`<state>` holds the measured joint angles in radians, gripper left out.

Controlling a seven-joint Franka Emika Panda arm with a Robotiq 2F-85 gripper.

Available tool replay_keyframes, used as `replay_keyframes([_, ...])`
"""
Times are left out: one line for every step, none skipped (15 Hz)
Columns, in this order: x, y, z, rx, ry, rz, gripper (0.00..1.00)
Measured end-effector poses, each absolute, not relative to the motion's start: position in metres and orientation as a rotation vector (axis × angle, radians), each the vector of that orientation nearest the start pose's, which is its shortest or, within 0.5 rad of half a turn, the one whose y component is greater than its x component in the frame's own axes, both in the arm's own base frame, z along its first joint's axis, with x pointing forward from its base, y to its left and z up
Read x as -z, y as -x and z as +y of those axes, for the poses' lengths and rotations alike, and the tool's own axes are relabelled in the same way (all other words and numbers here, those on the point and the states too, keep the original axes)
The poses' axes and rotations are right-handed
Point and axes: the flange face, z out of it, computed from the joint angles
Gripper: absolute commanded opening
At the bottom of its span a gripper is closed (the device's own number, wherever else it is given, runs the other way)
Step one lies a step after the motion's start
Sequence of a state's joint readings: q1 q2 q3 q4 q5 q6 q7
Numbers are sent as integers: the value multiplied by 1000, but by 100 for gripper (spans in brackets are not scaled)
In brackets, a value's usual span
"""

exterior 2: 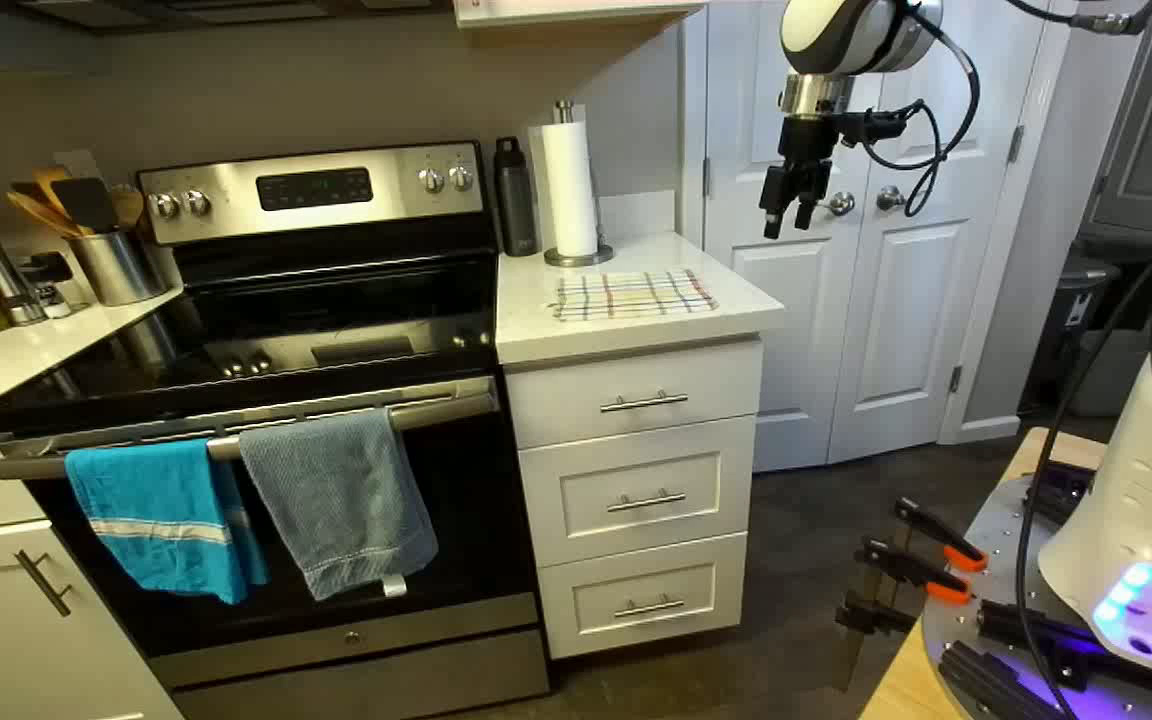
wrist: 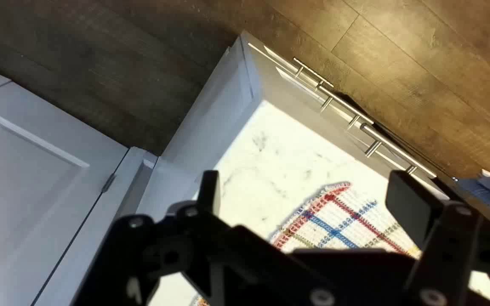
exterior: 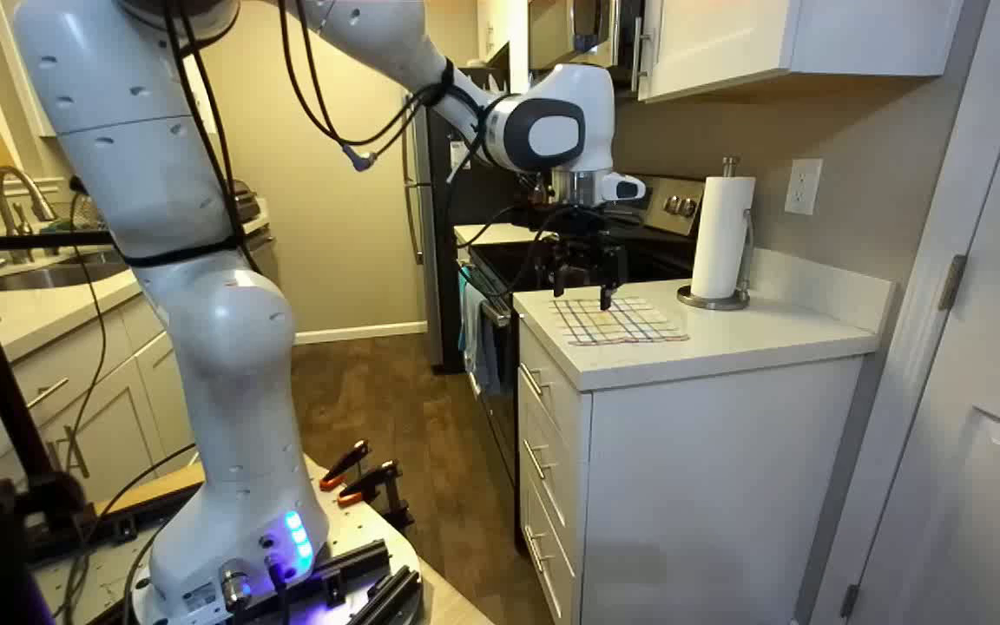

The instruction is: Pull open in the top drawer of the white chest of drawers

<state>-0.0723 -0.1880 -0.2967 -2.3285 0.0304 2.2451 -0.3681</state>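
Observation:
The white chest of drawers (exterior: 708,495) stands beside the stove; its stack of drawers also shows face-on in an exterior view (exterior 2: 548,500). Its top drawer (exterior 2: 566,400) is shut, front flush with those below, and shows edge-on in an exterior view (exterior: 552,382). The top drawer's bar handle (exterior 2: 644,401) is horizontal and shows beyond the counter edge in the wrist view (wrist: 398,148). My gripper (exterior: 582,295) points down above the countertop and checked cloth, apart from the handle. It is open and empty, fingers wide apart in the wrist view (wrist: 306,191).
A checked cloth (exterior 2: 631,295) lies on the countertop (exterior: 726,334). A paper towel roll (exterior: 721,239) and a dark bottle (exterior 2: 514,200) stand at its back. The black stove (exterior 2: 336,310) with hanging towels (exterior 2: 336,500) adjoins the chest. White doors (exterior 2: 786,320) stand on its other side.

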Motion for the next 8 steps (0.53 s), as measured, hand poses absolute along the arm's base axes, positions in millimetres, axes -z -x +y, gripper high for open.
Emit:
replay_keyframes([-420, -456, -178, 183, 3096, 25, 100])
replay_keyframes([-420, -456, -178, 183, 3096, 25, 100])
replay_keyframes([-420, -456, -177, 183, 3097, 24, 100])
replay_keyframes([-420, -456, -176, 183, 3098, 19, 100])
replay_keyframes([-420, -458, -172, 181, 3099, 6, 100])
replay_keyframes([-419, -460, -164, 178, 3100, -19, 100])
replay_keyframes([-419, -463, -153, 178, 3104, -54, 100])
replay_keyframes([-419, -467, -139, 189, 3117, -106, 100])
